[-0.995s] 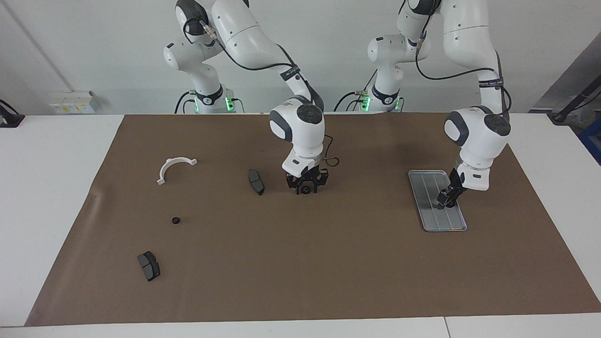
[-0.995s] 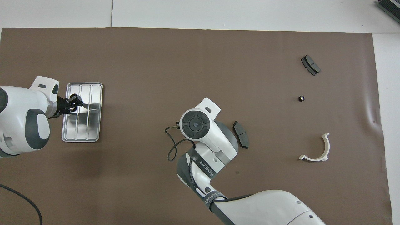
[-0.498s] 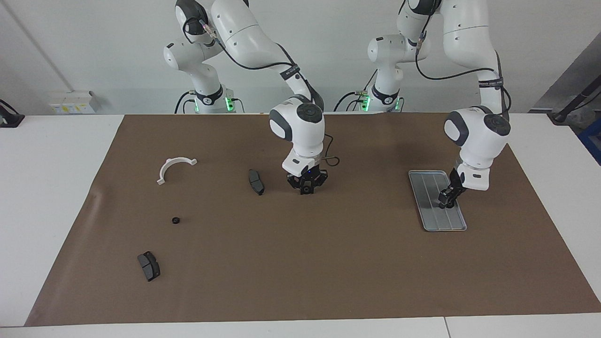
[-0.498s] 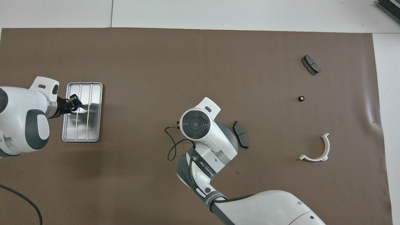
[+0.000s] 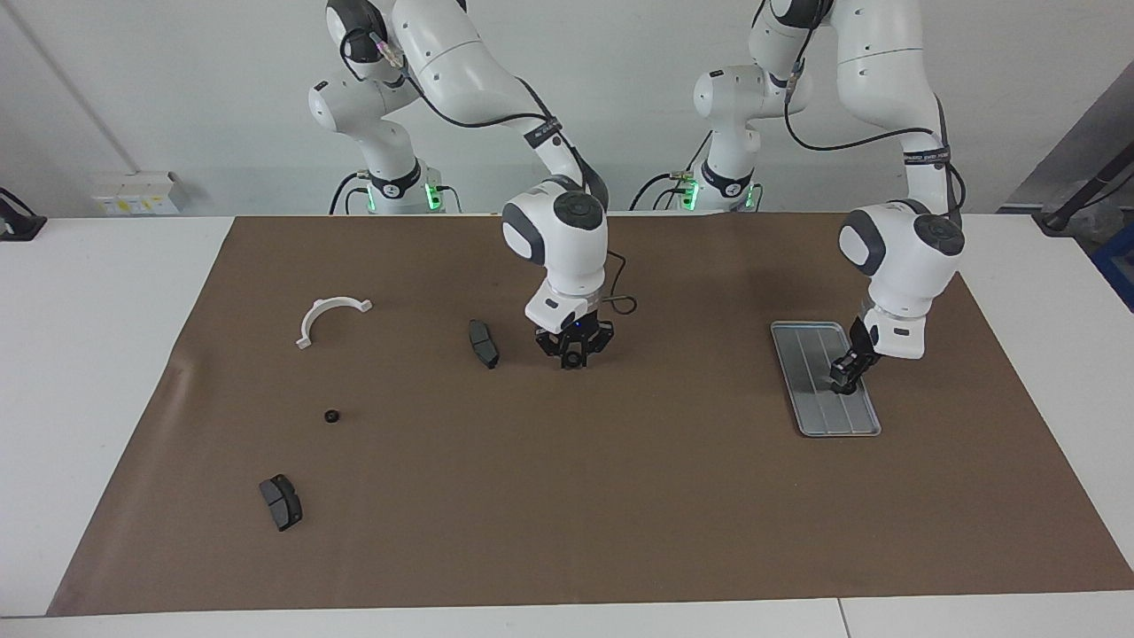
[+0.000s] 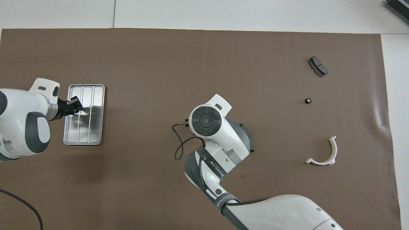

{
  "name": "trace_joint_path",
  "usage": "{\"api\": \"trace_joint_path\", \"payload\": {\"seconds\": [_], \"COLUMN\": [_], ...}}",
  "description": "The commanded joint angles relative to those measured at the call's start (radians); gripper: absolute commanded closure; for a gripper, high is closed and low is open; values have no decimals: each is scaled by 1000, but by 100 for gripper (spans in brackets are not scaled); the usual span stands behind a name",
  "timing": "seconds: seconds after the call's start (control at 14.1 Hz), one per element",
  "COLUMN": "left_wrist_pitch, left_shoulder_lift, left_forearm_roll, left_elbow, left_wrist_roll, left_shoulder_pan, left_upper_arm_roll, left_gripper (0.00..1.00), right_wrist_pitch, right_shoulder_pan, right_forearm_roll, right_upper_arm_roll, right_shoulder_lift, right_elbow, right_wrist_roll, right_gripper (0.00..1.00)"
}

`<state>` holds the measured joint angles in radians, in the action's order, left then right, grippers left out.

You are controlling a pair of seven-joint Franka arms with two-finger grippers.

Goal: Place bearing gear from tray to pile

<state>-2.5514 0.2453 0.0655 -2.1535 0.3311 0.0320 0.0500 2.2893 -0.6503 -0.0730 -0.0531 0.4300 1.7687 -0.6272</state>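
Note:
My right gripper [image 5: 572,359] is shut on a small black bearing gear [image 5: 573,361] and holds it just above the brown mat, beside a dark brake pad [image 5: 483,343]. In the overhead view the right wrist hides this gripper and gear. The pile lies toward the right arm's end: a white half-ring bracket [image 5: 330,316], a second small black gear [image 5: 331,416] and another brake pad [image 5: 281,501]. The silver tray [image 5: 819,354] lies at the left arm's end. My left gripper [image 5: 842,383] hangs low over the tray [image 6: 96,127].
The brown mat [image 5: 673,496] covers most of the white table. In the overhead view the bracket [image 6: 324,153], the small gear [image 6: 308,101] and the brake pad farthest from the robots [image 6: 317,66] lie well apart. A thin black cable [image 5: 627,306] loops by the right wrist.
My right gripper's fingers closed from wide open onto the gear, then it rose slightly and shifted toward the brake pad. The left gripper barely moved over the tray.

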Motion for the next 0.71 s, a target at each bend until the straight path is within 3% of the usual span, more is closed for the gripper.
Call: {"api": "trace_joint_path", "payload": {"seconds": [0.0,0.36,0.64], "left_wrist_pitch": [-21,78,161], "left_shoulder_lift": [2,11,17], "left_forearm_roll": [-13,-13,-13], "left_elbow": [-8,98,165], "left_wrist_roll": [17,104,317], "left_shoulder_pan": [-7,-56,-196], "left_upper_arm_roll": [2,1,4], "left_gripper": [76,76,75], "right_wrist_pitch": [-103,-180,-148], "right_shoulder_pan": [128,361,503], "right_forearm_roll": [-7,-4,18], "right_upper_arm_roll": [12,12,12], "right_shoulder_lift": [-123,-204,-235], "right_elbow": [29,98,196], "right_wrist_roll": [145,482,703], "right_gripper": [100,100,100]}}
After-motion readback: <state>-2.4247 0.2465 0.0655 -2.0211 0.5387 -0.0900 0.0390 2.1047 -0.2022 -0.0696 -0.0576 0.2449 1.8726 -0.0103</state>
